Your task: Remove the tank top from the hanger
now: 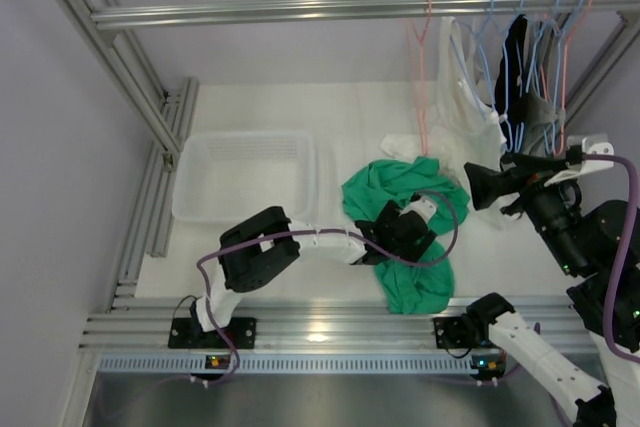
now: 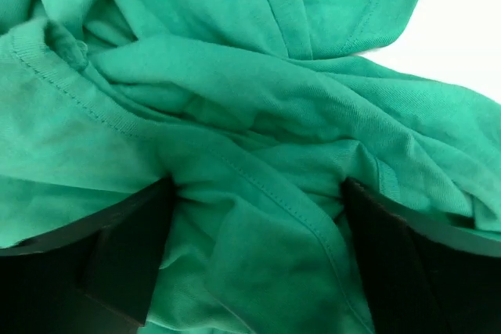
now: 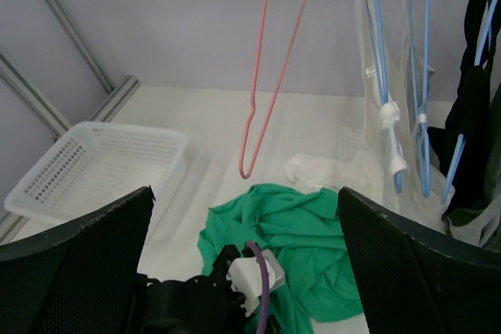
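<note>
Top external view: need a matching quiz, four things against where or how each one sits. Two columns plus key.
1 green garment
2 pink hanger
3 white basket
4 white top

A hangs bare on the rail
B on a blue hanger
C heaped on the table, under the left gripper
D on the table's left side, nothing in it

Pairs: 1-C; 2-A; 3-D; 4-B

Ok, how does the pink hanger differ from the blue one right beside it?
The pink hanger is bare; the blue hanger carries a white tank top. The pink hanger hangs apart, the blue hanger among other hangers. Both hang on the rail.
</note>
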You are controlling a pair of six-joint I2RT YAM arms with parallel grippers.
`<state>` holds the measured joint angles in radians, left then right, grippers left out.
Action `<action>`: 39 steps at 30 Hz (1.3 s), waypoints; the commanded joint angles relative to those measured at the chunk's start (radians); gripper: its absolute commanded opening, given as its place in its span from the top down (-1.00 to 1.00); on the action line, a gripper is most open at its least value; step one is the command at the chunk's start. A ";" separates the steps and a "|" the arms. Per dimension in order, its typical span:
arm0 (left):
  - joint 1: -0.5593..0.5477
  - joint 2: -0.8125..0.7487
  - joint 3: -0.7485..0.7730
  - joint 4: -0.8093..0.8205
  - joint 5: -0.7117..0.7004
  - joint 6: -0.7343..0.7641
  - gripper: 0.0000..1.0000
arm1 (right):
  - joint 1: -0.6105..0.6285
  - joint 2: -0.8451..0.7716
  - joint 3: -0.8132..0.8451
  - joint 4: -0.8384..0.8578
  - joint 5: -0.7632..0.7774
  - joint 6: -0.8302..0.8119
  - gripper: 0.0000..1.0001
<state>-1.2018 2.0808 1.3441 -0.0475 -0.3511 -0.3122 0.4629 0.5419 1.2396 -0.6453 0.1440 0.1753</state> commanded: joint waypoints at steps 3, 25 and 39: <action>-0.015 0.022 -0.063 -0.045 -0.040 -0.088 0.45 | 0.013 -0.008 0.038 -0.022 -0.049 -0.022 -0.99; -0.021 -0.744 -0.011 -0.063 -0.492 0.090 1.00 | 0.013 -0.011 0.040 -0.017 0.008 -0.037 -0.99; 0.056 -0.774 0.384 -0.054 -0.756 0.424 1.00 | 0.014 0.004 0.046 0.001 0.011 -0.040 -0.99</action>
<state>-1.1992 1.3071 1.5936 -0.1761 -1.0340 -0.0139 0.4629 0.5373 1.2522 -0.6521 0.1490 0.1482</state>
